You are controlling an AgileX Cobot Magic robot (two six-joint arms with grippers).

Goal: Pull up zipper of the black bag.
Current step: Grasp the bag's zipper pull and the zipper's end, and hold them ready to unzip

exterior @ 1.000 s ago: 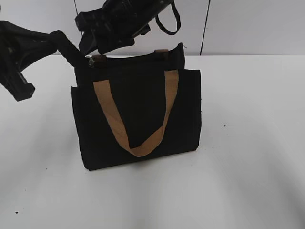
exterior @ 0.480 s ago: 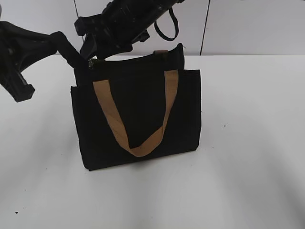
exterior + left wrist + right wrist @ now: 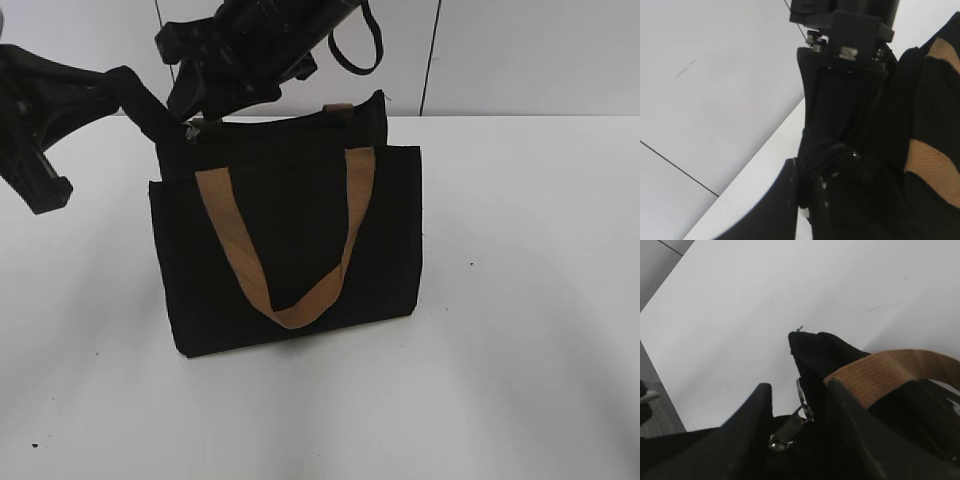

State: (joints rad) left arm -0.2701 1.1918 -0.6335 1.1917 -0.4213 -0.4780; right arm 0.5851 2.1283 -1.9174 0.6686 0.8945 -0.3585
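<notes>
The black bag (image 3: 290, 230) stands upright on the white table, a tan handle (image 3: 275, 290) hanging down its front. My left gripper (image 3: 150, 115) is shut on the bag's top left corner; in the left wrist view (image 3: 810, 200) the fabric edge with the dark zip line (image 3: 817, 155) runs between its fingers. My right gripper (image 3: 195, 105) reaches across to the bag's top left end. In the right wrist view its fingers (image 3: 799, 390) stand apart with the silvery zipper pull (image 3: 790, 429) lying between them, table showing in the gap. The bag's end corner (image 3: 815, 347) rises beyond.
The white table (image 3: 520, 300) spreads around the bag. A pale wall (image 3: 520, 50) with panel seams stands behind it. The right arm's body and a black cable loop (image 3: 355, 45) hang above the bag's top edge. A tan tab (image 3: 338, 108) sits on the top right.
My right gripper dipped onto the bag's top left end, covering the left tan tab, then rose slightly. The left gripper and the bag have stayed in place.
</notes>
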